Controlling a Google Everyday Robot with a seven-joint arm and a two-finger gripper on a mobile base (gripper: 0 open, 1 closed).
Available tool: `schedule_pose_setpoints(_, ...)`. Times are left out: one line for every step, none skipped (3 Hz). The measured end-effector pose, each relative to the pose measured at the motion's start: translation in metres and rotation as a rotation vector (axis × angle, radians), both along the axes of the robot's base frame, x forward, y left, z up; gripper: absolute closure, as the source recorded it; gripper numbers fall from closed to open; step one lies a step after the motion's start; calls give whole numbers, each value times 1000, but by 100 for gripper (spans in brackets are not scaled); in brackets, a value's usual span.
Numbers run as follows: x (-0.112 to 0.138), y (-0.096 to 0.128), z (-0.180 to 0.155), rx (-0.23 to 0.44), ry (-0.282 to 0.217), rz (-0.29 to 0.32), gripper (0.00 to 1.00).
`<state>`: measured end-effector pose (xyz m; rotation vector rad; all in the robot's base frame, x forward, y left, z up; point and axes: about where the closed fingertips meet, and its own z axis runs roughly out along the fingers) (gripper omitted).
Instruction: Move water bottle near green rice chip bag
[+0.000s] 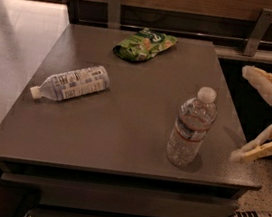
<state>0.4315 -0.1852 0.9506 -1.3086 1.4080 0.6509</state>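
Camera view: water bottle upright, long axis vertical, cap up, on table front-right. Green rice chip bag flat at far edge, well apart. Gripper just right of bottle, spread wide, empty.

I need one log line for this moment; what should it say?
gripper: open, empty, beside table edge | water bottle: upright, near gripper, not yet grasped | green chip bag: far side
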Motion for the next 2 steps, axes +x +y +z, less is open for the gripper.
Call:
schedule_pose_setpoints(0,15,7,120,30,37,0)
schedule_pose_setpoints(2,30,1,166,89,63,0)
